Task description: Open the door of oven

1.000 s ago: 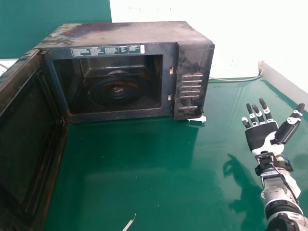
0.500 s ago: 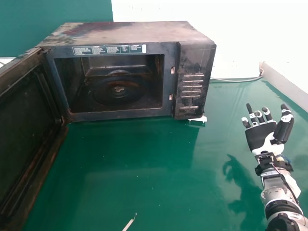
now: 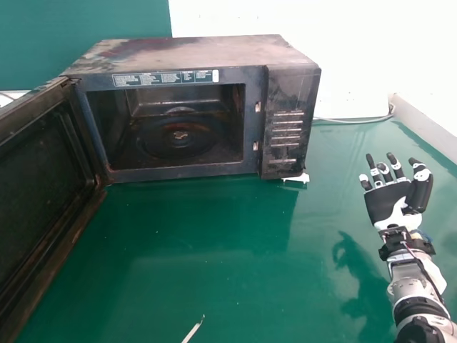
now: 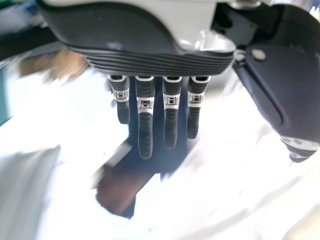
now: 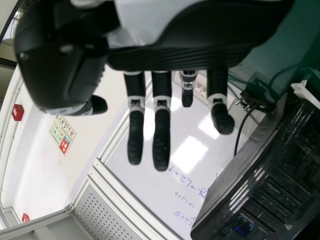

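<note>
Oven door point(image 3: 43, 193), a dark rectangular framed panel, stands swung wide at the left of the boxy black oven point(image 3: 289, 128); the black-and-white jointed right hand point(image 3: 385, 201) is loosely spread, empty, at the glossy green table's point(image 3: 200, 250) right side; the black-and-white left hand point(image 4: 145, 56) holds its fingers straight, thumb wide.

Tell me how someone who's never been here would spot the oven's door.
Find the big dark oven on the green table. Its door is hinged at the left of the opening and swung out toward the robot. Unlike the control panel right of the opening, it juts from the front.
</note>
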